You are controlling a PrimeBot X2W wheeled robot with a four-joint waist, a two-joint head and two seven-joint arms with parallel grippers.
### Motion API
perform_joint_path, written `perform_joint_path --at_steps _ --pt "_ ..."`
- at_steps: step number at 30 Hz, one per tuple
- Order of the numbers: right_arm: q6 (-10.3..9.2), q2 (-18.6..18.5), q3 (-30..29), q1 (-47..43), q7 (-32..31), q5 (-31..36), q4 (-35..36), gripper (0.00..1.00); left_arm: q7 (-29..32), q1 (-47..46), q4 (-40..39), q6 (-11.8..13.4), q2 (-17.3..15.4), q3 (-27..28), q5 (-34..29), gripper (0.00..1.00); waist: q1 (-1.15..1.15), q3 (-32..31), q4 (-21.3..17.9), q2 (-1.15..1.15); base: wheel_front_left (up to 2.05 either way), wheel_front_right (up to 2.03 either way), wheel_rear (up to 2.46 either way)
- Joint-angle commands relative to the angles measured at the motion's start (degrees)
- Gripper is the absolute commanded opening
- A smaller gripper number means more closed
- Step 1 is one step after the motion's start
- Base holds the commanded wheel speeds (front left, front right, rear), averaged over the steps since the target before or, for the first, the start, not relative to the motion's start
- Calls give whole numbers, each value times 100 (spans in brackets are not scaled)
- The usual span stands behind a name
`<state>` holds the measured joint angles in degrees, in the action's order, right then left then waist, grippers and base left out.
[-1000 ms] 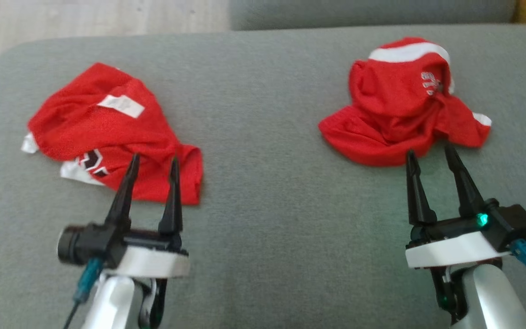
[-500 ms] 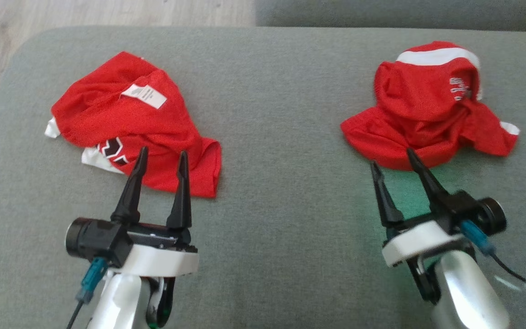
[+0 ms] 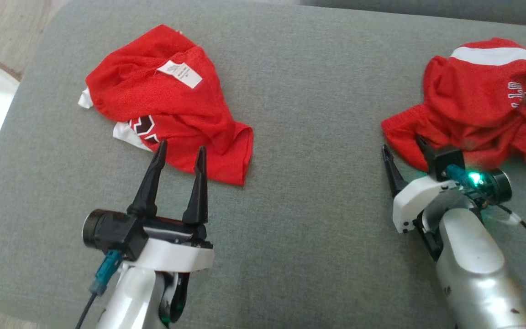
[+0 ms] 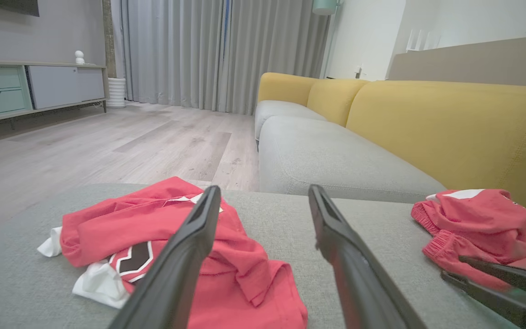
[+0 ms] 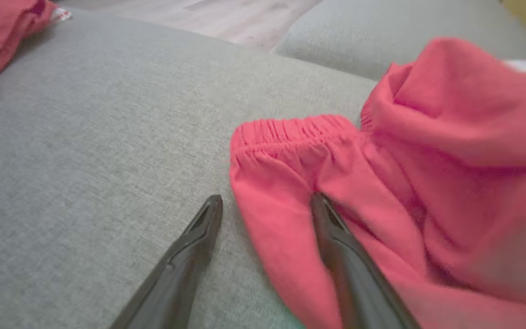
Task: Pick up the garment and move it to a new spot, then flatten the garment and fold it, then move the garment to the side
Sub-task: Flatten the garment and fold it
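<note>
- Right now I am keeping my left claw (image 3: 181, 146) spread wide, gripping nothing, with its two dark fingers pointing at the near edge of the jersey (image 3: 176, 105).
- The jersey is lying crumpled on the left part of the grey cushion (image 3: 318, 137). It is showing a white label (image 3: 180, 74) on top, and a black, white-edged print and a scrap of white panel along its near left side.
- From my left wrist, the jersey is sitting below and between my fingers. I cannot tell whether the tips are touching the cloth.
- I am holding my right claw (image 3: 402, 142) open as well, with nothing clamped in it, low at the near left edge of a pair of red shorts (image 3: 477, 100).
- The shorts are heaped on the right part of the same cushion, well apart from the jersey. They are showing a white band on top and a gathered waistband toward me.
- From my right wrist, one finger is lying over the red fabric and the other over bare cushion, so the edge of the shorts is running between them.
- A green light is glowing on my right wrist.
- Beyond the cushion, a sofa with yellow backrests (image 4: 450, 128) is standing on a pale wooden floor (image 4: 107, 146).
</note>
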<state>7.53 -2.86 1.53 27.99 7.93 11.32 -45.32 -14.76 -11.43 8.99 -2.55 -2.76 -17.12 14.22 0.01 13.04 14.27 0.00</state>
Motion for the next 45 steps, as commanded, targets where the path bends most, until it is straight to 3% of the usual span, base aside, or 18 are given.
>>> perform_joint_path --at_steps 1,2,8,15,19,20,21,23,30,35,40,45 --pt "-4 -1 103 251 -30 -4 -28 5 -24 -200 -181 38 -13 119 35 100 -1 40 47 0 0 0 0" --pt "-4 -1 98 333 4 -11 -138 0 -24 -199 -185 47 -12 108 41 100 -1 48 55 0 0 0 0" --pt "-4 -1 852 650 497 -757 -459 0 -24 -188 -179 106 -12 92 56 100 -1 -9 0 0 0 0 0" --pt "-4 -1 2437 499 690 -2168 331 0 -24 -122 -168 131 -12 123 19 100 -1 -253 -202 0 0 0 0" --pt "-4 -1 3033 273 669 -2744 701 0 -24 -35 -160 133 -12 191 -13 100 -1 -402 -318 0 0 0 0" --pt "-4 -1 3154 238 654 -2777 716 31 -24 -9 -156 134 -12 214 -22 100 -1 -428 -351 0 0 0 0" --pt "-4 -1 3267 197 633 -2834 721 100 -24 13 -153 135 -12 231 -28 100 -1 -457 -382 0 0 0 0" --pt "-4 -1 3375 151 629 -2866 696 100 -24 62 -156 140 -12 238 -34 100 -1 -513 -446 0 0 0 0" --pt "-4 -29 2996 59 696 -3025 1234 100 -24 93 -198 140 -12 347 -85 100 -1 -594 -692 0 0 0 0" --pt "-4 -196 2043 -380 705 -2608 2209 100 -24 99 -271 131 -12 364 -103 100 -1 -632 -915 0 0 0 0" --pt "-4 -122 1029 -1128 706 -1987 2836 100 -24 99 -297 101 -12 356 -121 100 -1 -604 -1106 0 0 0 0" --pt "-4 -24 523 -1593 706 -1724 3185 100 -24 51 -326 90 -12 327 -117 100 -1 -512 -1194 0 0 0 0"
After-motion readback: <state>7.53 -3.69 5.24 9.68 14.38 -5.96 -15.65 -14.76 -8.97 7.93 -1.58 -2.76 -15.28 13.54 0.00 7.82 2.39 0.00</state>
